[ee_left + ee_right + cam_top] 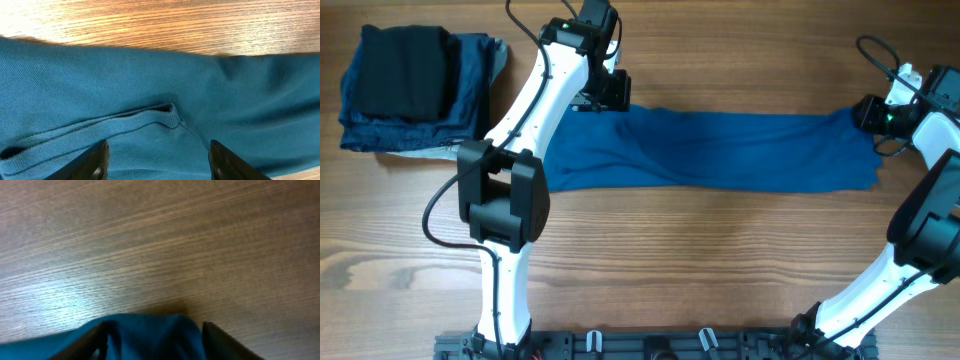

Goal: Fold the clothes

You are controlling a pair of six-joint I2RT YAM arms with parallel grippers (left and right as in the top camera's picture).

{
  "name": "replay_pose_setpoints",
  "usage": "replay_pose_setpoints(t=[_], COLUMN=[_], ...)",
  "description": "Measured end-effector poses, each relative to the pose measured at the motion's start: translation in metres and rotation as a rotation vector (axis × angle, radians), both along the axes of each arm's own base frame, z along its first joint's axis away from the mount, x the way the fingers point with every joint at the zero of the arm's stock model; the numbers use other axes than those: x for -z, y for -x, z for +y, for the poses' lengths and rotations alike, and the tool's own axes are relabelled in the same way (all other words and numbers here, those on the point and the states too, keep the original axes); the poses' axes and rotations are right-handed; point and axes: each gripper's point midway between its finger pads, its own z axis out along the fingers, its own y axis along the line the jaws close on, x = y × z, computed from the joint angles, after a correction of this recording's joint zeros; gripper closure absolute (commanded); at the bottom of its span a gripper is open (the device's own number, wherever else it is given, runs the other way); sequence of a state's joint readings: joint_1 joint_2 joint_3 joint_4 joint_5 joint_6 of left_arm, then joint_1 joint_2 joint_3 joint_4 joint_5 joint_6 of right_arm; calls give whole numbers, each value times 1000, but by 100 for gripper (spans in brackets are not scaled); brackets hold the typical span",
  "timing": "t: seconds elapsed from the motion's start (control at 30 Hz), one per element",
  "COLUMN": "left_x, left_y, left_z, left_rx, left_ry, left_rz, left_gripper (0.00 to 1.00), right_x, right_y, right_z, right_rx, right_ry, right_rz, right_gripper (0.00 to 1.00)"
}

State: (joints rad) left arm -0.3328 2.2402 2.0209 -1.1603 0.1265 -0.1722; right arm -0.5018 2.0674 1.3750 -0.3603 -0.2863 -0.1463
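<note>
Nothing legible shows in any view. There is no lettering, label, brand mark or number on the blue polo shirt (720,150), on the folded dark pile (410,90), or on the wood tabletop (720,260) — only plain cloth and grain.

- The wooden table (160,240) fills most of the view, with a pale glare on its left part.
- A bunched edge of the blue shirt (140,341) rises at the bottom.
- The shirt sits between the two dark fingers (92,342) of the right gripper (154,326). The fingers stand apart, and I cannot tell if they press it.
</note>
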Motion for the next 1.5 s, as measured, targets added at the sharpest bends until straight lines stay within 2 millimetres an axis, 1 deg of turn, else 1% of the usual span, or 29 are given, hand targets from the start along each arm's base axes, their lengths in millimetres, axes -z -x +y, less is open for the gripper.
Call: replay_pose_setpoints(t=[0.03,0.1,0.13,0.17,0.23,0.33,0.4,0.47,0.5,0.53,0.57,0.6,0.63,0.73,0.83,0.93,1.0,1.07,1.1,1.13,1.17,1.23,1.27,1.3,1.33,1.37,1.43,1.47,1.5], left_x=[0,0,0,1,1,0,0,0,0,0,0,0,0,0,0,0,-4,-22,-38,-61,-75,-112,-119,-123,-123,-122,-123,-123,-123], left_y=[0,-1,-2,-2,-5,-11,-13,-16,-18,-19,-21,-22,-24,-28,-30,-33,-35,-39,-40,-41,-40,-38,-37,-37,-37,-37,-37,-37,-37], left_z=[1,3,4,5,9,11,14,23,28,33,38,43,49,62,72,89,99,114,122,131,137,156,161,169,173,182,187,187,187], left_rx=[-2,-4,-5,-5,-9,-20,-31,-50,-61,-71,-81,-92,-106,-136,-161,-196,-218,-250,-268,-288,-300,-340,-352,-368,-378,-400,-415,-417,-418], left_ry=[-6,-17,-23,-30,-51,-62,-61,-62,-62,-62,-62,-63,-63,-63,-63,-64,-63,-53,-46,-36,-31,-18,-17,-17,-18,-20,-20,-20,-21], left_rz=[-2,-7,-9,-11,-24,-51,-53,-53,-52,-52,-52,-52,-51,-50,-49,-47,-54,-94,-128,-178,-207,-290,-303,-315,-314,-311,-311,-311,-311], left_gripper=[35,32,32,32,31,31,31,31,31,31,31,31,32,34,35,35,34,32,31,30,30,30,30,30,30,29,29,29,29], right_x=[1,0,-7,-13,-21,-9,6,23,25,26,27,27,27,27,25,16,12,3,-11,-23,-35,-74,-94,-102,-108,-108,-107,-107,-106], right_y=[2,11,16,21,34,49,58,64,63,61,58,55,52,49,61,76,81,84,87,81,79,70,64,62,59,58,52,44,40], right_z=[0,-2,-4,-4,-1,7,10,13,11,10,8,6,4,9,2,-38,-54,-63,-59,-62,-59,-50,-40,-30,-7,12,53,88,111], right_rx=[8,29,32,26,-16,-73,-85,-87,-89,-89,-88,-90,-88,-78,-38,62,99,118,111,109,102,94,81,66,28,-7,-92,-173,-222], right_ry=[-1,2,16,24,41,43,40,36,48,60,73,90,104,77,36,25,30,22,-10,-8,-25,-64,-82,-98,-137,-162,-188,-191,-189], right_rz=[11,61,81,96,146,201,229,245,234,219,202,179,162,146,189,183,172,182,221,211,220,221,218,222,241,259,300,314,322], right_gripper=[4,3,5,8,21,24,27,27,30,38,51,91,96,96,96,96,96,96,96,96,96,96,96,96,96,96,96,96,96])
